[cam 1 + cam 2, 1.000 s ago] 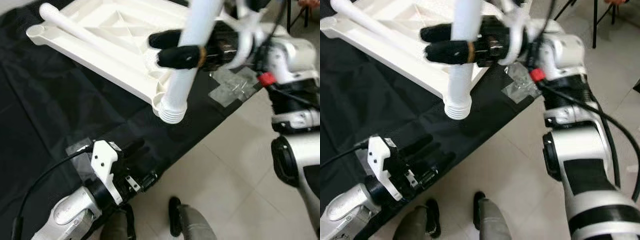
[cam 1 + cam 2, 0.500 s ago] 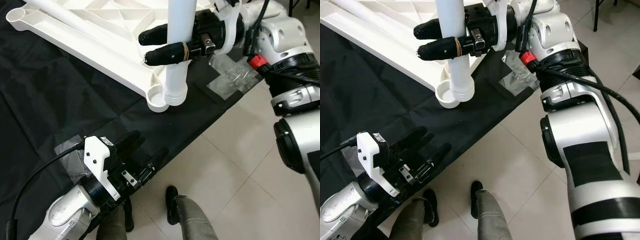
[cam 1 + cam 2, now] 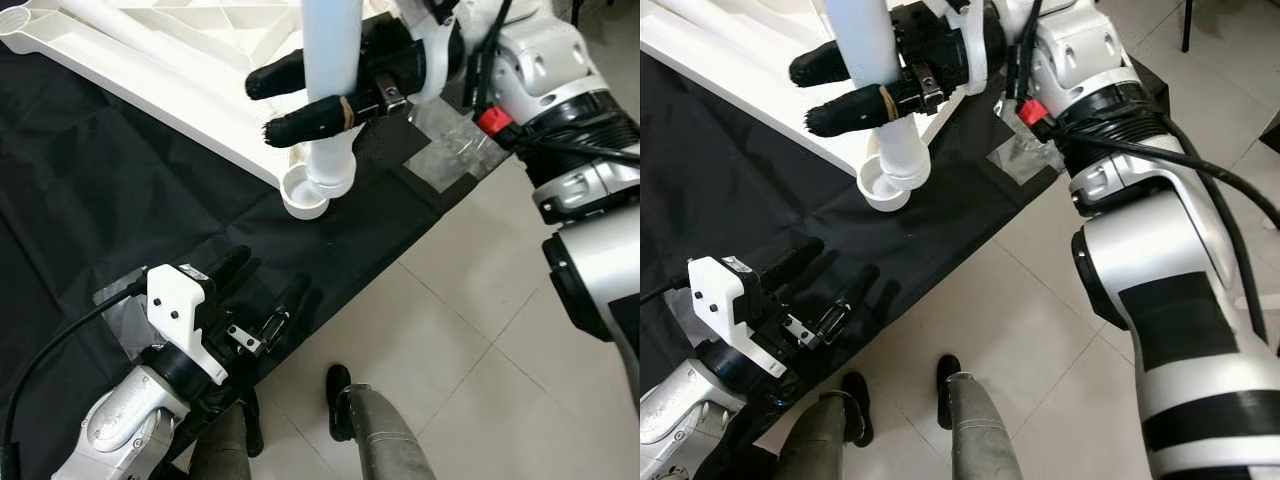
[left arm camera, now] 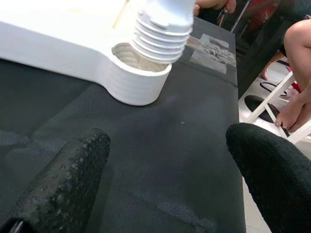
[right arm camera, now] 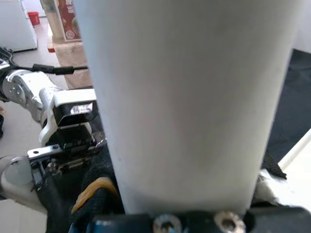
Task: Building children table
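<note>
Grip confirmed: my right gripper is clamped on the leg, one finger either side, holding it near upright. Over the last second I have carried the leg from beside the tabletop's near corner to above the socket moulded into that corner. Its threaded end now hangs just over the socket mouth, slightly off centre and tilted, not yet entered; the left wrist view shows a gap between thread and rim.

My left gripper has its fingers spread, holding nothing, low over the black cloth near the cloth's edge, short of the socket.

The tabletop lies underside up on the cloth, another leg lying loose across it. Patches of tape pin the cloth near the floor tiles.

Assessment: approach is largely complete. In my judgement the next need is to square the thread to the socket before lowering and turning; a tilted start risks cross-threading.
</note>
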Motion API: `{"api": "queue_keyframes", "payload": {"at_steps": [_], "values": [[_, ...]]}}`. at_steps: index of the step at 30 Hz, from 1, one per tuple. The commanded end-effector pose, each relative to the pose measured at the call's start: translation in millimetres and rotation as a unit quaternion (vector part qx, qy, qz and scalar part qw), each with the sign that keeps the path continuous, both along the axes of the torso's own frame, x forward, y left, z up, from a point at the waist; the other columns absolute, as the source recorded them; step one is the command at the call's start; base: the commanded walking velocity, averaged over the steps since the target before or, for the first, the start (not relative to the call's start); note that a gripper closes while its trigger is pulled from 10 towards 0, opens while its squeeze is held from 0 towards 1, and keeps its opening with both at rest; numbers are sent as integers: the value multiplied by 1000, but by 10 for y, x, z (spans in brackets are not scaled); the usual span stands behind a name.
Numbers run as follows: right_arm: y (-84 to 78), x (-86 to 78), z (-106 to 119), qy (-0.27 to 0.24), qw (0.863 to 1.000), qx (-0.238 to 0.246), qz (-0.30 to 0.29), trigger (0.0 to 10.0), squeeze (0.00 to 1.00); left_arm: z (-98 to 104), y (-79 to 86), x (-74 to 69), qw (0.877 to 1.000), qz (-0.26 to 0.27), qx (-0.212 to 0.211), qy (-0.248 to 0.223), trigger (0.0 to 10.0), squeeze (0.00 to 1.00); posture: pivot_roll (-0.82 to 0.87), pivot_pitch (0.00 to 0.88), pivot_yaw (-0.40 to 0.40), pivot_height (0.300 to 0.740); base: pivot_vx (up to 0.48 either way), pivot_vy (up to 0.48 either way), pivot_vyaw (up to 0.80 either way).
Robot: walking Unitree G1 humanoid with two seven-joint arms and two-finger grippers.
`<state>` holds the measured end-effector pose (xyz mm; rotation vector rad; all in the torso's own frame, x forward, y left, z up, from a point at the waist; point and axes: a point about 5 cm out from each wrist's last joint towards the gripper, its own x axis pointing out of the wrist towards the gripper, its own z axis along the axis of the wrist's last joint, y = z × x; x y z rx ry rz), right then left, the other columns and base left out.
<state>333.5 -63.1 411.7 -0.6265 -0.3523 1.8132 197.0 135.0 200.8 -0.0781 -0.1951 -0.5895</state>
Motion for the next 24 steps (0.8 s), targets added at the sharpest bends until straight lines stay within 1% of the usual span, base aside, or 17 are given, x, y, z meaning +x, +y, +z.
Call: {"api": "queue_keyframes", "payload": {"at_steps": [1,3,6,13,20,24], "values": [[89,-49,31,-18,999,-5,28,10000,0,-20,-17,-40,1000,1,3,2,10000,0,2,452,-68,740,0,0,0],[129,-54,-9,-14,999,-1,41,10000,0,-19,-24,-41,1000,3,4,1,10000,0,8,457,-67,740,0,0,0],[146,-56,-22,-10,999,5,49,10000,0,-18,-31,-42,1000,6,6,0,10000,0,9,458,-66,740,0,0,0],[153,-48,-26,-4,998,16,52,10000,0,-11,-40,-54,1000,7,8,-1,10000,0,15,464,-67,740,0,0,0],[159,-39,-70,4,998,14,54,10000,0,-12,-40,-66,1000,7,9,-1,10000,0,11,467,-65,740,0,0,0],[167,-61,-136,10,998,4,65,10000,0,-13,-44,-61,1000,6,10,-1,10000,0,6,467,-67,740,0,0,0]]}}
